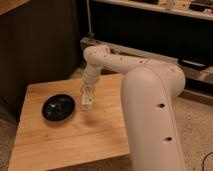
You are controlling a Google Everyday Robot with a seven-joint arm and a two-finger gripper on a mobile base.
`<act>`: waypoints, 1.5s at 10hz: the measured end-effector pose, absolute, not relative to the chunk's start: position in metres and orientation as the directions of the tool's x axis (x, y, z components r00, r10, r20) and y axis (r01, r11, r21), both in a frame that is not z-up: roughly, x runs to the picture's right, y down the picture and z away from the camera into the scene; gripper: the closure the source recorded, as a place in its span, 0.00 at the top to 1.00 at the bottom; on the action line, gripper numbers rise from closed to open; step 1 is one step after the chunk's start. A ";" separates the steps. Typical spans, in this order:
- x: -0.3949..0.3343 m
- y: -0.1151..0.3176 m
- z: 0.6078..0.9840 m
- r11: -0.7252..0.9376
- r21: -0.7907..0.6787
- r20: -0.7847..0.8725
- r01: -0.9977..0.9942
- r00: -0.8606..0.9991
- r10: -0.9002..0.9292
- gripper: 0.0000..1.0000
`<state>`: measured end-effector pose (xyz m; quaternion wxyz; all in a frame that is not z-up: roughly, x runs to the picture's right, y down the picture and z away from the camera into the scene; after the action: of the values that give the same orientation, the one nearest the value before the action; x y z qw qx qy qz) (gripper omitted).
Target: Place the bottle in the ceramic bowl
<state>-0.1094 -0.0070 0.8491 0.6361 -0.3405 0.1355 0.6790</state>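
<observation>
The pincer (87, 100) hangs tip-down from the bent white arm (115, 65), a little above the wooden worktop (75, 140). As far as can be made out it is clenched on the bottle (86, 105). A pale, elongated shape stands out from its lower end, roughly upright, and no bottle lies anywhere on the boards. White against white makes the line between pincer and bottle hard to trace, so which end of the bottle points down cannot be told. The upright hold appears to suit the job. A bottle carried on end from above clears the wood, and it can be taken over a low rim and let down without dragging. The ceramic bowl (58, 108), black, shallow and glossy, sits on the worktop just beside the pincer, toward the picture's left and slightly below it. Its near rim is close to the hanging bottle but apart from it. The bowl is empty, with only faint reflections inside, so the placing is not yet done. The bottle is therefore at the pincer itself, in its grasp, just outside the bowl's edge and not above its middle. In my judgement the step in hand is the carry across. What remains is a short sideways shift toward the bowl's centre, then a lowering and a release.
</observation>
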 end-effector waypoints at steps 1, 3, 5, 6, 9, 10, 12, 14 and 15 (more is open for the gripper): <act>-0.119 -0.010 0.848 -0.168 -0.255 -0.628 -0.952 0.030 0.778 0.00; -0.130 -0.015 0.848 -0.185 -0.257 -0.619 -0.949 0.014 0.786 0.00; -0.148 -0.019 0.850 -0.200 -0.266 -0.612 -0.943 0.005 0.791 0.00; -0.161 -0.022 0.850 -0.203 -0.276 -0.608 -0.939 0.007 0.794 0.00; -0.191 -0.027 0.854 -0.211 -0.301 -0.598 -0.930 0.012 0.802 0.00; -0.197 -0.028 0.856 -0.212 -0.306 -0.594 -0.928 0.012 0.804 0.00; -0.212 -0.025 0.859 -0.210 -0.331 -0.571 -0.920 0.019 0.820 0.00; -0.227 -0.015 0.857 -0.196 -0.367 -0.539 -0.909 0.036 0.842 0.00; -0.234 -0.010 0.857 -0.184 -0.383 -0.529 -0.905 0.051 0.847 0.03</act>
<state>-0.2339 -0.0097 0.8569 0.6372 -0.3459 0.0418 0.6874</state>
